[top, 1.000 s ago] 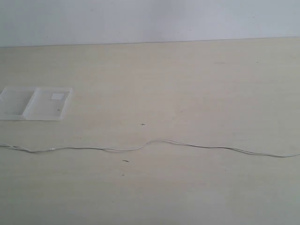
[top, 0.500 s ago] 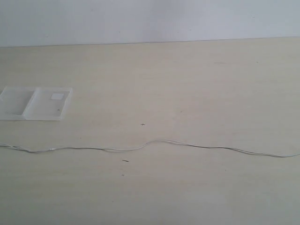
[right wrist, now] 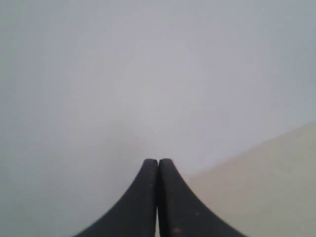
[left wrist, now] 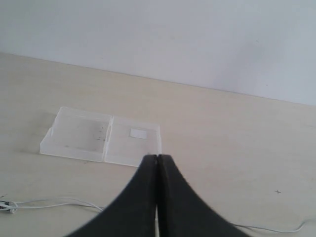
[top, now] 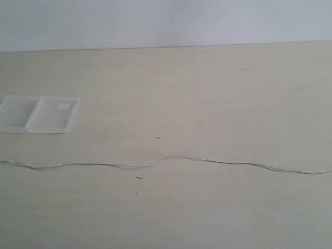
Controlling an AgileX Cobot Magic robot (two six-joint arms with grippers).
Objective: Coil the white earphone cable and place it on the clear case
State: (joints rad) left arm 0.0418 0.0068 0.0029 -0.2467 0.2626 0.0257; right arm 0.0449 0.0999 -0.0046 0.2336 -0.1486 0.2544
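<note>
Surface (top: 207,93): pale wood grain, it filled most of the exterior view, with a plain light wall (top: 155,21) behind its far edge.

Left gripper (left wrist: 157,159): black jaws pressed together tip to tip, nothing between them, held above the surface.

Right gripper (right wrist: 158,161): jaws likewise together and empty. They faced the wall, with only a wedge of surface off to one side.

Clear case (top: 39,114): lay flat and opened out, two joined halves. From the left wrist it sat on the surface just ahead of the left jaw tips (left wrist: 98,140), apart from them.

White earphone cable (top: 176,155): uncoiled, stretched in one long wavy line across the surface. It ran crosswise nearer than the case, apart from it, and passed under the left jaws, which hid its middle stretch (left wrist: 49,202). No contact with either pair of jaws.

Label (top: 63,106): small white square on the case half nearer the left jaws (left wrist: 138,132).
</note>
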